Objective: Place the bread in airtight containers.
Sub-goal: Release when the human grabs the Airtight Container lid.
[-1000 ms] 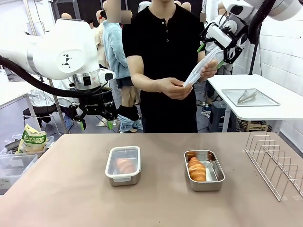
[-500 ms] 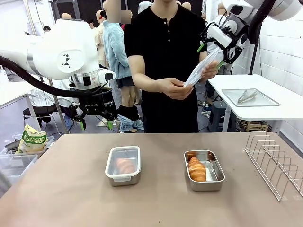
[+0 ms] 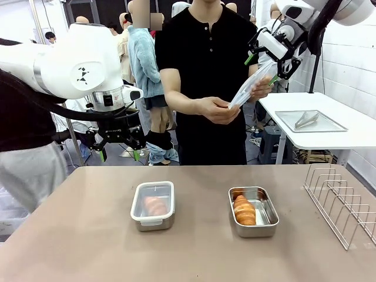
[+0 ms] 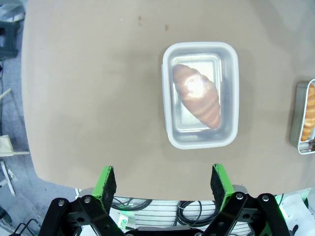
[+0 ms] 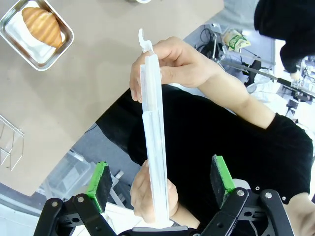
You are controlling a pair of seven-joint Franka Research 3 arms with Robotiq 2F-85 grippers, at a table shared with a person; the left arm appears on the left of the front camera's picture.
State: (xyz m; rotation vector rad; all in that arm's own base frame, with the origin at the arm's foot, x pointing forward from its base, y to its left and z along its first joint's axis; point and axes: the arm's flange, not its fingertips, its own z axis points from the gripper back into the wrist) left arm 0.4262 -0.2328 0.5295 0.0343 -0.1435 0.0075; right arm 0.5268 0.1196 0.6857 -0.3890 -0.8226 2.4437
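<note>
Two steel airtight containers stand on the table. The left container (image 3: 153,205) (image 4: 201,96) wears its clear lid, and a croissant (image 3: 155,205) (image 4: 197,94) shows through it. The right container (image 3: 254,211) (image 5: 37,29) is uncovered, with a golden croissant (image 3: 244,210) (image 5: 43,25) inside. A person at the far side holds the second clear lid (image 3: 249,85) (image 5: 153,137) edge-on in both hands. My right gripper (image 3: 260,69) (image 5: 160,184) is open up high, its fingers on either side of that lid without touching it. My left gripper (image 3: 117,150) (image 4: 162,182) hangs open above the table's far left edge.
A wire rack (image 3: 343,202) stands at the table's right end. A flat steel tray with tongs (image 3: 310,120) lies on a white side table behind it. Someone in a black top and grey trousers (image 3: 23,147) stands at the left edge.
Someone in a black top has walked into the left edge of the front view. Both arms, the lid and the containers have stayed still.
</note>
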